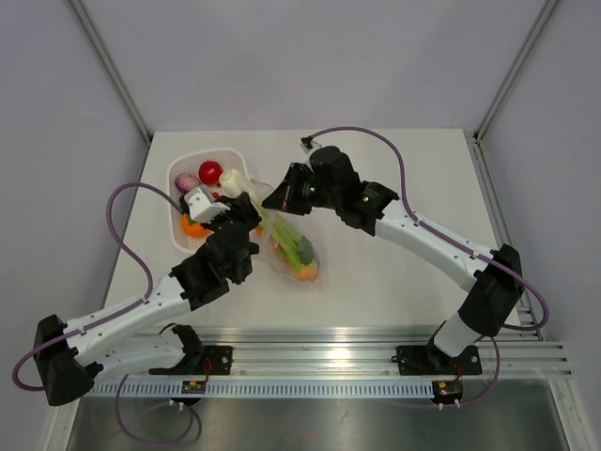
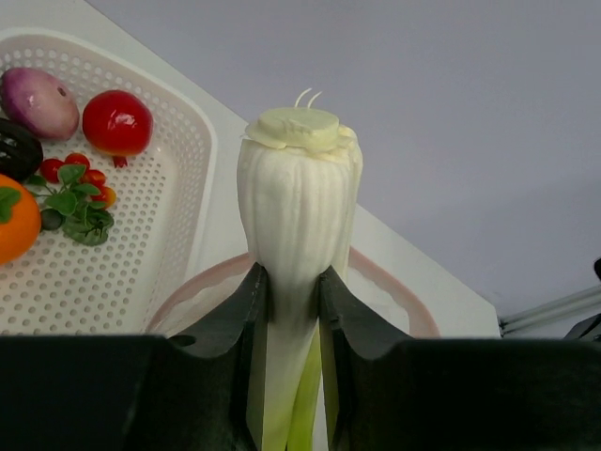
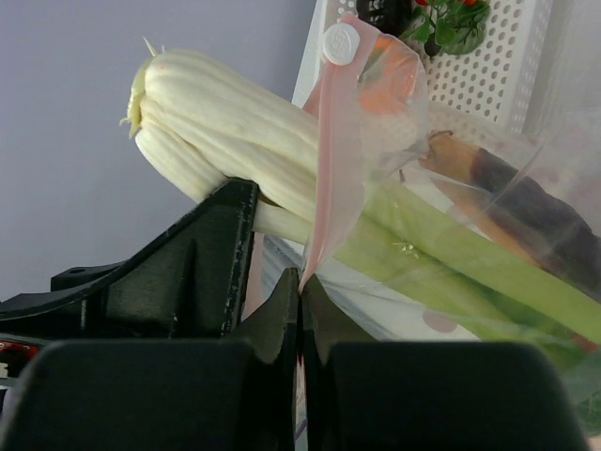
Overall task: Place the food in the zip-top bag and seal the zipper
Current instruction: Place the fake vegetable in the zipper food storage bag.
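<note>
The zip-top bag [image 1: 293, 252] lies in the middle of the table with its mouth towards the basket. A long celery stalk [image 2: 299, 202] reaches into that mouth, green end inside, beside an orange piece of food [image 1: 307, 272]. My left gripper [image 2: 293, 293] is shut on the stalk's white end [image 1: 238, 182]. My right gripper [image 3: 300, 278] is shut on the pink zipper [image 3: 331, 160] and holds the mouth edge up. A tomato [image 2: 116, 122], an onion [image 2: 39, 101], an orange [image 2: 14, 221] and an eggplant [image 2: 13, 148] lie in the basket.
A white slotted basket [image 1: 177, 209] stands at the back left, next to the bag's mouth, with a sprig of cherry tomatoes [image 2: 73, 193] inside. Both arms crowd together over the bag mouth. Enclosure walls rise on the left, right and far sides.
</note>
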Motion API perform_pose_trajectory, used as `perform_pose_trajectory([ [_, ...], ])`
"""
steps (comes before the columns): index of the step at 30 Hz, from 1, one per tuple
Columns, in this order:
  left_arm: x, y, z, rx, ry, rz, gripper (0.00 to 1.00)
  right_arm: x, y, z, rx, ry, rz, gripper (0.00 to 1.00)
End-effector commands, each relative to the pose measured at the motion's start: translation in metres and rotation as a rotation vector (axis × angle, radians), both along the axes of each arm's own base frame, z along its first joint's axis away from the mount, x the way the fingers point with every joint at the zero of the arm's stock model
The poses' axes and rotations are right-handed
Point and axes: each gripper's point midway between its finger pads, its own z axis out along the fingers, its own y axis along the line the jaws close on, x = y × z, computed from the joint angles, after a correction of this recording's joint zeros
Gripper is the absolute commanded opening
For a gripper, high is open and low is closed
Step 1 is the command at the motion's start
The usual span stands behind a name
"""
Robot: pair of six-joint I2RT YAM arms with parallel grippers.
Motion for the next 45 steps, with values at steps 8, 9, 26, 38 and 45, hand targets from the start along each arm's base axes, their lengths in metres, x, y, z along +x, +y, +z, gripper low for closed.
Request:
perform_pose_trajectory([
  [8, -0.022, -0.011, -0.014, -0.076, -0.011, -0.134, 0.00, -0.001, 0.013, 0.037, 0.086, -0.066, 0.023, 0.04],
  [9, -0.023, -0.012, -0.014, -0.070, -0.010, -0.143, 0.00, 0.000, 0.014, 0.036, 0.084, -0.064, 0.023, 0.04],
  [26, -0.016, 0.022, 0.035, -0.063, -0.099, 0.118, 0.00, -0.006, 0.024, 0.044, 0.093, -0.076, 0.048, 0.03],
  [38, -0.006, 0.048, 0.074, -0.075, -0.194, 0.204, 0.00, -0.011, 0.023, 0.045, 0.077, -0.080, 0.046, 0.03],
  [45, -0.001, 0.033, 0.040, -0.062, -0.114, 0.145, 0.00, -0.015, 0.027, 0.045, 0.078, -0.080, 0.051, 0.03],
])
